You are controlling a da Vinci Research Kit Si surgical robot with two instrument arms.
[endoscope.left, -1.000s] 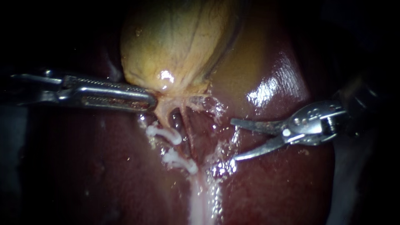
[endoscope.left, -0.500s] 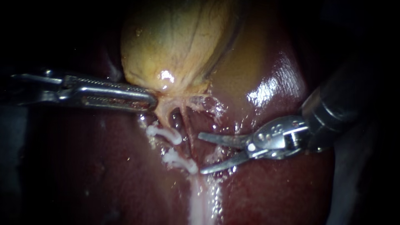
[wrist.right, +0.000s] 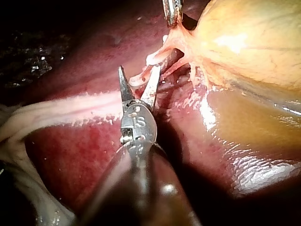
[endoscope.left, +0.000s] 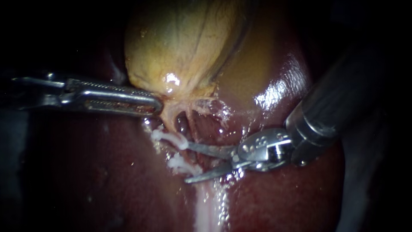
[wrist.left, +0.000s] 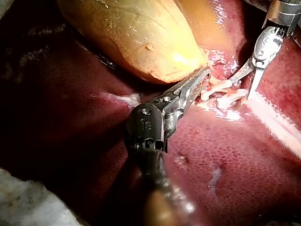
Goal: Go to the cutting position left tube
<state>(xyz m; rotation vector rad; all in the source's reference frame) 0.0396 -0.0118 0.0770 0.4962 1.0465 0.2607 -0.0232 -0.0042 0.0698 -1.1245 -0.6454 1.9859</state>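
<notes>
The yellow gallbladder [endoscope.left: 180, 47] lies on the dark red liver [endoscope.left: 107, 172]. My left instrument [endoscope.left: 155, 105] comes in level, its jaws shut on the gallbladder's neck where two thin tubes leave it. The left tube [endoscope.left: 166, 124] carries two white clips, an upper clip [endoscope.left: 169, 137] and a lower clip [endoscope.left: 185, 166]. My right instrument [endoscope.left: 189, 162] has two curved blades, open, reaching in around the clipped stretch. In the right wrist view the open blades [wrist.right: 138, 74] straddle a pale clipped piece [wrist.right: 141, 79]. The left wrist view shows both clips [wrist.left: 218, 87] just beyond my left instrument [wrist.left: 204, 74].
A pale strip of tissue [endoscope.left: 206, 206] runs down the liver from below the clips. The right tube [endoscope.left: 192, 129] lies just beside the upper blade. The right instrument's thick dark shaft [endoscope.left: 339, 94] crosses the glistening liver surface.
My right instrument has moved leftward, its open blades going from well clear of the tubes to around the clipped stretch. The gap between the blades has stayed about the same. My left instrument has held still.
</notes>
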